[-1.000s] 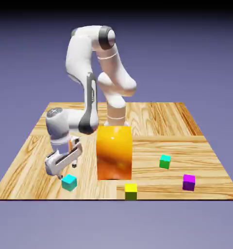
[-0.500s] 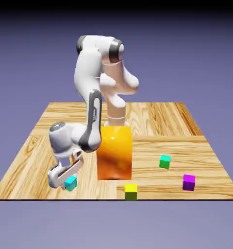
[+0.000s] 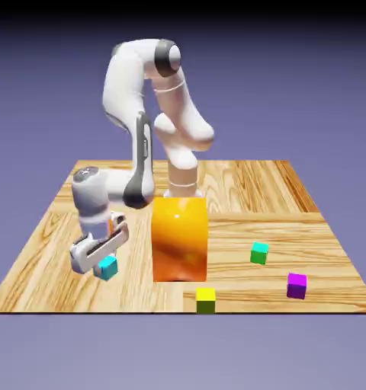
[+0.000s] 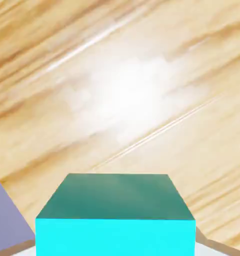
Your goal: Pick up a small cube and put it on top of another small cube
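Observation:
The small cube, plain cyan, hangs just above the wood table near its front left in the exterior view. My gripper is shut on it, with the white hand slanting down from the upper right. The same small cube fills the bottom middle of the hand view with a bit of a finger showing on either side. Behind it mostly bare wood grain shows. Other small cubes rest on the table: a green one, a purple one and a yellow one.
A big orange block stands mid-table, just to the exterior view's right of my hand. The table's front edge runs close below the held cube. A strip of violet backdrop shows at the hand view's lower left.
My gripper came down over the cyan cube and shut on it. It has since risen a little, and the cube has left the table with it.

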